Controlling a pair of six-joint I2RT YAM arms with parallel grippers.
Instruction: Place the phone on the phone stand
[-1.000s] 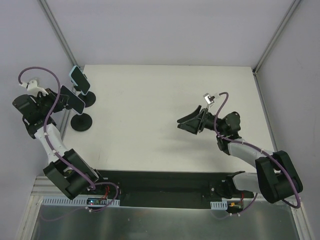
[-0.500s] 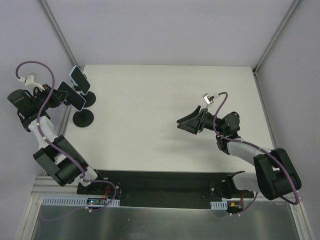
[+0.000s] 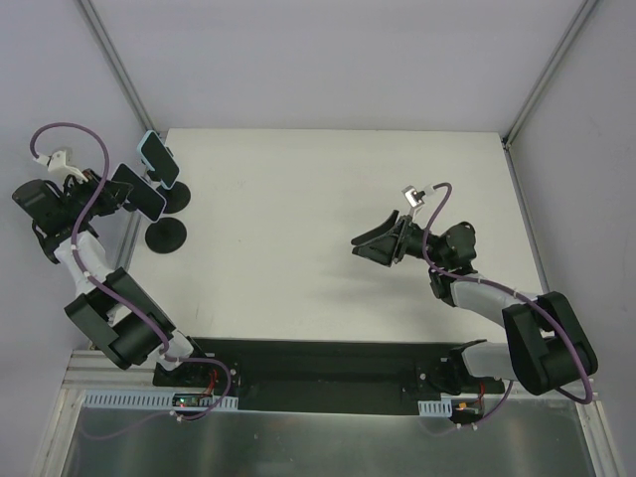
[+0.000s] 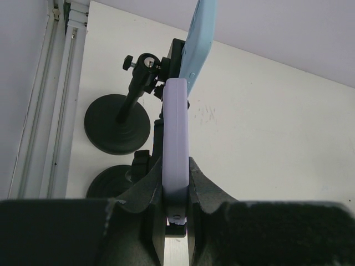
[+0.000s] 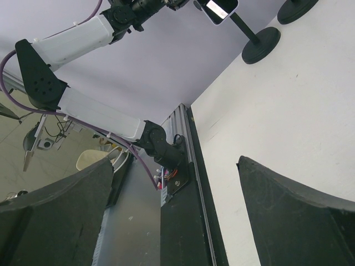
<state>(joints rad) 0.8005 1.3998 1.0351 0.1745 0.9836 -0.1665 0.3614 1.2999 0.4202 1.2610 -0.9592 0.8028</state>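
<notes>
You're holding the phone [image 4: 176,127] clamped in the left gripper [image 4: 176,183] upper left, near the phone stand [image 3: 165,237]; the right gripper [image 3: 370,250] is sitting mid-right, jaws apart.

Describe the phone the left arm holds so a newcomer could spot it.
At the white table's far left corner stand two black round-based phone stands. The lavender-cased phone is gripped edge-on in the left gripper's jaws beside them. Its neighbour, the light blue phone, sits clipped on the farther stand instead.
</notes>
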